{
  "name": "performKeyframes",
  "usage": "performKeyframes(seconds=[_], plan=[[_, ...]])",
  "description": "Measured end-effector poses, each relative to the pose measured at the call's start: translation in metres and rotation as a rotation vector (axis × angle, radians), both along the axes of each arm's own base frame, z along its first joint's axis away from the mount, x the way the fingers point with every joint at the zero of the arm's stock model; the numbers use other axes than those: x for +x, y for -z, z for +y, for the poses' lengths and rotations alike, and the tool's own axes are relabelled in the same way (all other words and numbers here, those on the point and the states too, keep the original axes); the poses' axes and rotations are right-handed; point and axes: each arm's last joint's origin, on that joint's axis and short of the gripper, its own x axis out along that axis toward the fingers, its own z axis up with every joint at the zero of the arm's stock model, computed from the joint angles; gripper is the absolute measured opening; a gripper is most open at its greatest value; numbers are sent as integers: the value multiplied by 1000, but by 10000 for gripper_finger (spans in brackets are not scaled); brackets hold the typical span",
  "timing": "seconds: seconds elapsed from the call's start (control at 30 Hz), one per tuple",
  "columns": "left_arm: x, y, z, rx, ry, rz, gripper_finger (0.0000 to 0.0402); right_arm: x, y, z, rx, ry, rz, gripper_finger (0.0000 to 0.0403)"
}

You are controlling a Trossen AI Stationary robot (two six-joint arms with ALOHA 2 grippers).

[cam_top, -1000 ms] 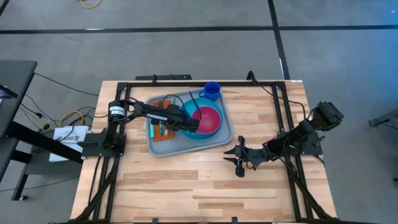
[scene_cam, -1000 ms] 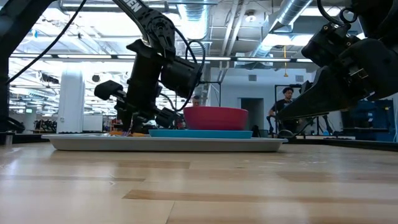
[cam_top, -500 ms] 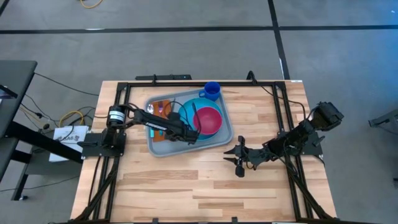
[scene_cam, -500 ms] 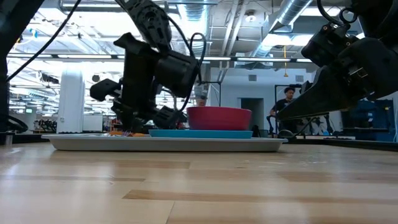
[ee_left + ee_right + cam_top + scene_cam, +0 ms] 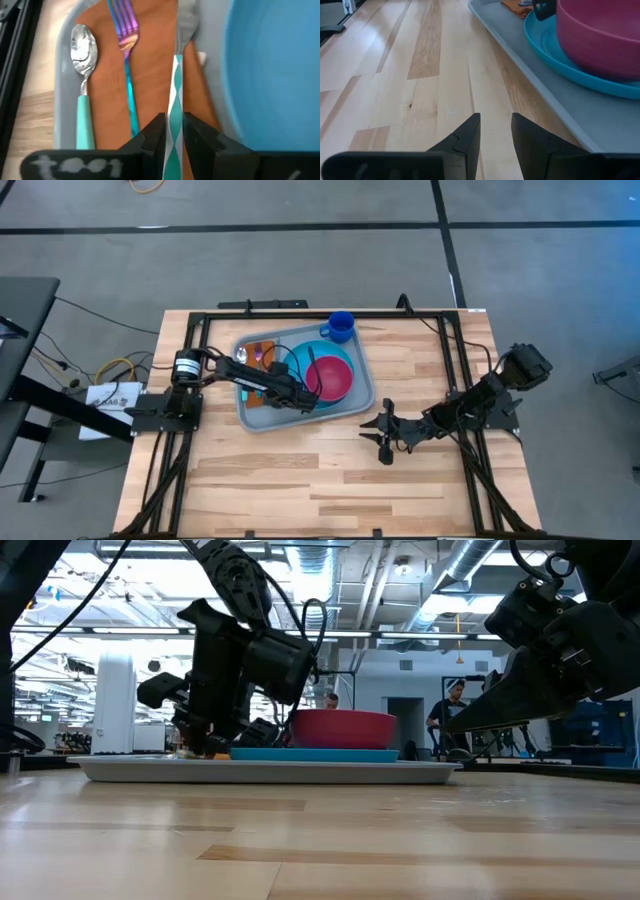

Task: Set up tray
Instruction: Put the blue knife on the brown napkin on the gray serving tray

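The tray lay near the worktop's far edge; the left gripper hung over its napkin, fingers narrowly pinching a teal-handled knife; the right gripper sat off the tray's near-right corner, fingers slightly parted, holding nothing; no writing was readable.

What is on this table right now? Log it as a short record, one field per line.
tray: large grey-blue plastic tray on light wooden table
on tray: round bright blue plate carrying pink bowl; rust-brown rectangular napkin
cutlery: teal-handled spoon at napkin's edge; iridescent fork on napkin
left tool: over napkin, closed on teal-striped knife
right tool: open, over bare table beside tray
also on tray: blue cup in tray's far corner
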Motion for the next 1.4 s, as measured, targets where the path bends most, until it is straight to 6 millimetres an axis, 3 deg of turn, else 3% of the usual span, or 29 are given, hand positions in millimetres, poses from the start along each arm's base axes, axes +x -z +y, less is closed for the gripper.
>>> performKeyframes(seconds=[0.43, 0.73, 0.97, 1.17, 1.4], plan=[[2, 0, 0, -23, -13, -21, 53, 0, 0, 0, 14, 9, 4, 104], [-13, 23, 2, 5, -31, -72, 52, 0, 1, 0, 13, 9, 6, 104], [-13, 9, -9, 31, -44, -77, 12, 0, 1, 0, 12, 9, 8, 104], [-10, -6, -10, 71, -93, -80, 19, 0, 1, 0, 11, 9, 9, 104], [-13, -7, -2, 106, -175, -106, 13, 0, 1, 0, 11, 9, 9, 104]])
